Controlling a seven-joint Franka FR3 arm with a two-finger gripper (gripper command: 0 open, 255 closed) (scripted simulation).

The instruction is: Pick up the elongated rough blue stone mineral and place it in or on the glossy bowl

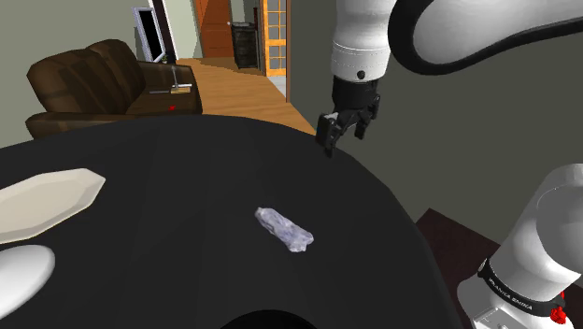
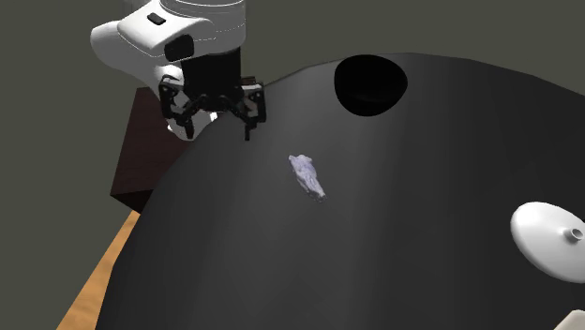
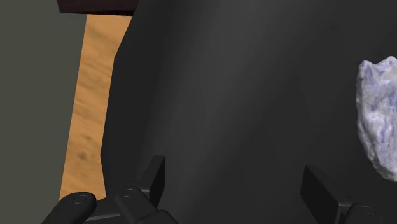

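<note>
Our claw (image 1: 342,135) hangs released above the table (image 1: 187,182), and we judge the pale bluish stone (image 1: 283,229) rigid, rough-skinned and best pinched across its narrow middle.

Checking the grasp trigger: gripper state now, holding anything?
Gripper: open, holding nothing; the bluish stone lies untouched on the black table, off to one side of the fingers.
</note>
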